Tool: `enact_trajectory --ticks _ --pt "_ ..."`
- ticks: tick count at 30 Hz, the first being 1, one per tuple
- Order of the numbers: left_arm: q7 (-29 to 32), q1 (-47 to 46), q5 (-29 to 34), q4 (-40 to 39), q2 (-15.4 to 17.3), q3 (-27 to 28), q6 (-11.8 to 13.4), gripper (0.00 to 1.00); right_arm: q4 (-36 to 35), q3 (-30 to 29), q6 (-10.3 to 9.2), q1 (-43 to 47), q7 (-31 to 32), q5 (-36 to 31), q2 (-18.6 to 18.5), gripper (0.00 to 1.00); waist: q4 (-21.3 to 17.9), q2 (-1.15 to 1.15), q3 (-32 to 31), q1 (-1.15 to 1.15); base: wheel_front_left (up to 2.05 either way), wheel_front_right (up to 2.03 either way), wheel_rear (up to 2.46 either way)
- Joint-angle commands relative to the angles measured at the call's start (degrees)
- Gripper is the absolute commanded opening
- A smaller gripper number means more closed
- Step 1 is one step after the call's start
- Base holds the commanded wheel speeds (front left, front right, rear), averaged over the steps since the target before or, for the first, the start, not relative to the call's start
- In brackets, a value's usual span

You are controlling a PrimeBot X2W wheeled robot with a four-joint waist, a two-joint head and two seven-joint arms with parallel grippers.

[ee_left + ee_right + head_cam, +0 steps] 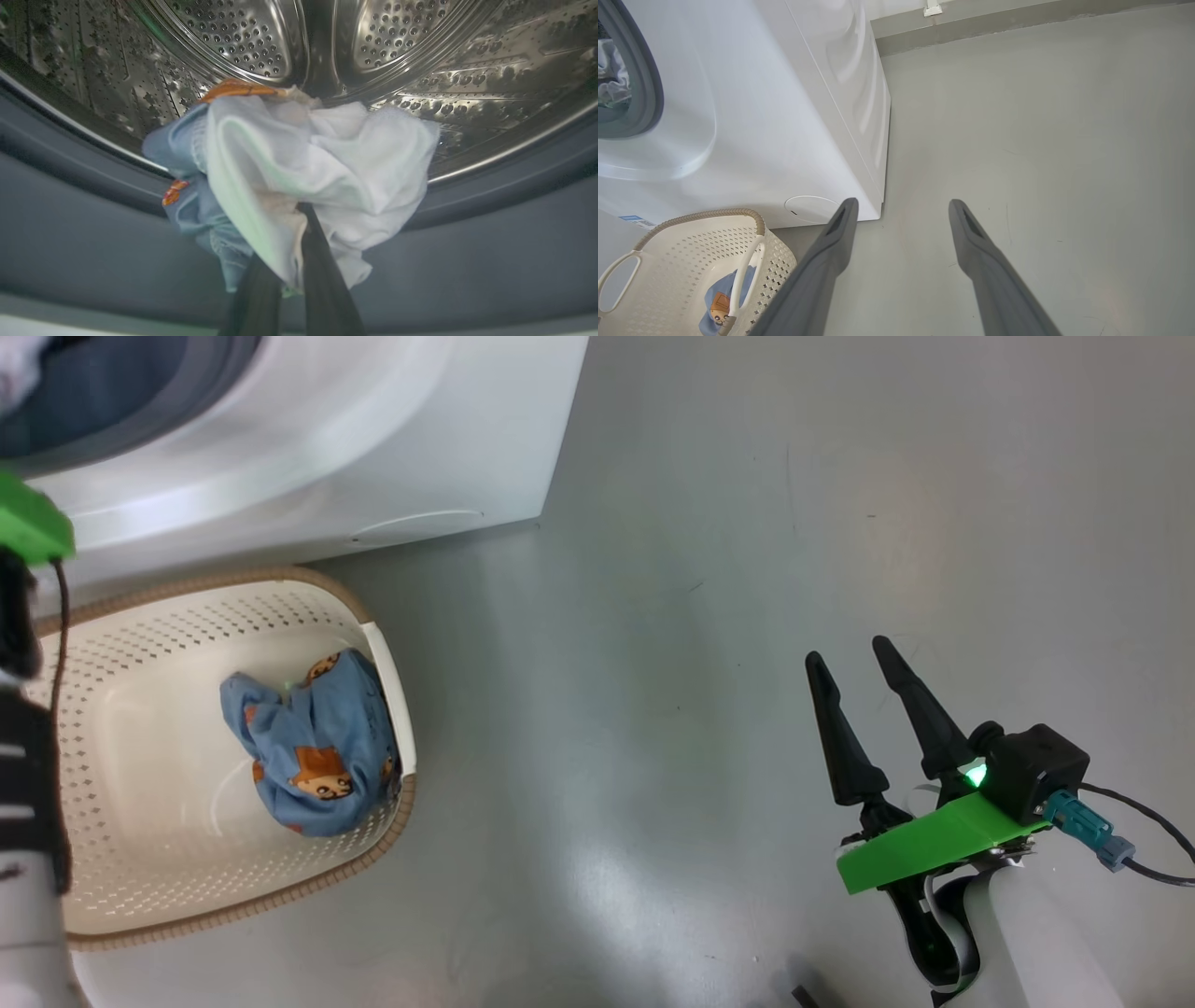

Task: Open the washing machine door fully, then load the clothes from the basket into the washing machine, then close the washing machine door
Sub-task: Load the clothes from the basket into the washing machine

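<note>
In the left wrist view my left gripper (pixel 294 224) is shut on a cream-white and light blue garment (pixel 317 158). It holds the garment at the mouth of the steel drum (pixel 243 37), above the blue-grey gasket (pixel 93 233). Another of the clothes, blue with orange prints (pixel 313 756), lies in the cream basket (pixel 140 607) in front of the washing machine (pixel 373 448). My right gripper (pixel 846 651) hovers open over the bare floor to the right with nothing between its fingers (pixel 831 242). The washing machine door is out of view.
The basket (pixel 705 217) stands against the machine's front, below the drum opening. Grey floor (pixel 700 523) stretches right of the machine as far as a skirting strip (pixel 1017 23). My left forearm (pixel 28 784) rises along the left edge over the basket.
</note>
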Motion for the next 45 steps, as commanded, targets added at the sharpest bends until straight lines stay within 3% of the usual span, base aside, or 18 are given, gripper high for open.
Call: enact_trajectory --ticks 1,8,26,43,44,45 --pt "-1.6 -1.5 0.9 -1.1 3.1 0.4 -0.1 0.0 -1.1 1.2 0.09 0.4 -0.3 0.6 0.3 1.0 0.0 0.0 0.1 0.0 0.0 0.0 0.0" --pt "-7.4 -7.2 2.7 1.3 5.0 -2.2 -1.6 0.0 -1.2 1.5 0.09 0.6 -0.3 0.9 0.4 1.0 -0.9 0.0 1.5 0.0 0.0 0.0 0.0" --pt "-12.6 -20.3 6.2 6.1 9.6 -7.8 -3.8 0.0 -2.1 2.1 0.09 0.3 -0.3 2.3 0.4 1.0 -2.9 0.0 7.5 0.0 0.0 0.0 0.0" --pt "-13.8 -27.6 5.3 14.9 11.6 -9.8 -4.6 0.0 -1.9 2.7 0.09 -0.2 -0.3 2.8 0.4 1.0 -4.0 0.0 10.0 0.0 0.0 0.0 0.0" --pt "-13.8 -27.7 5.0 15.1 11.4 -9.7 -4.6 1.0 -1.8 2.7 0.09 -0.3 -0.3 2.9 0.4 1.0 -3.9 0.0 10.0 0.0 0.0 0.0 0.0" --pt "-13.9 -27.7 5.0 15.2 11.3 -9.7 -4.5 1.0 -1.8 2.6 0.09 -0.4 -0.3 2.9 0.4 1.0 -3.8 0.0 9.9 0.0 0.0 0.0 0.0"
